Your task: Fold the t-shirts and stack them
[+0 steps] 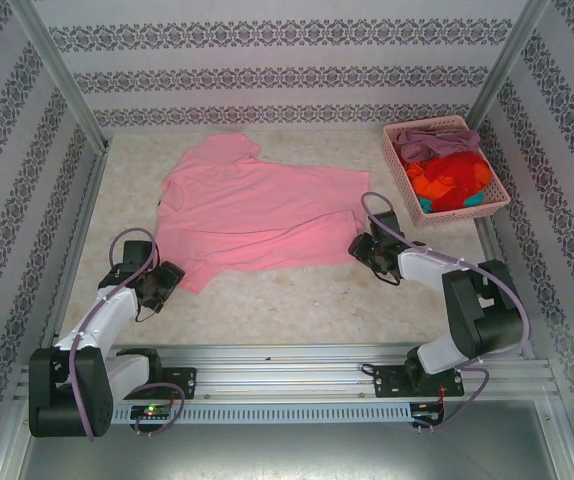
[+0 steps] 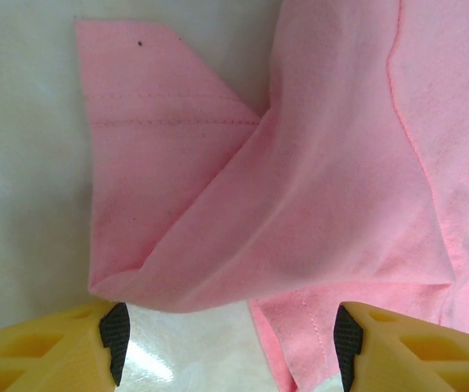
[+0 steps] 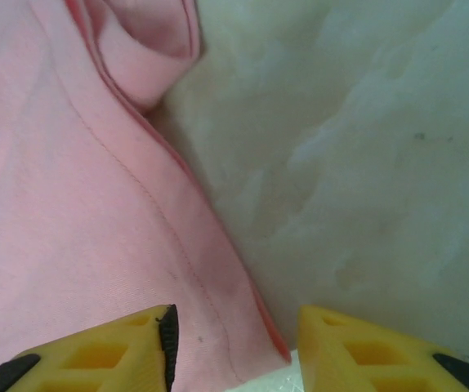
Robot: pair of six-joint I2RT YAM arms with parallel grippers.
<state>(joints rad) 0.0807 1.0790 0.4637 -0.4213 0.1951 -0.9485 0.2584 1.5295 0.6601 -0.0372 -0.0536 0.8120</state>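
We see the pink shirt (image 1: pixel 252 215) spread out on the table (image 1: pixel 297 300), roughly in the middle, one sleeve pointing to the far side and the body rumpled along its near edge.

Our left gripper (image 1: pixel 162 283) sits low at the shirt's near left corner. From the left wrist its pads (image 2: pixel 115 336) stand wide apart. Bare table and a strip of hem lie between them, and a folded flap of cloth lies just ahead of the tips. Nothing is pinched.

Our right gripper (image 1: pixel 365 250) is at the shirt's right edge. In the right wrist view its fingers (image 3: pixel 128 347) are parted. The seamed edge of the shirt runs into the gap, but we see no clamp on it.

The basket (image 1: pixel 467 213) stands at the far right corner, well apart from the pink shirt. It holds a mauve shirt (image 1: pixel 435 140), an orange-red shirt (image 1: pixel 452 178) and a teal shirt (image 1: pixel 425 204), bunched together.
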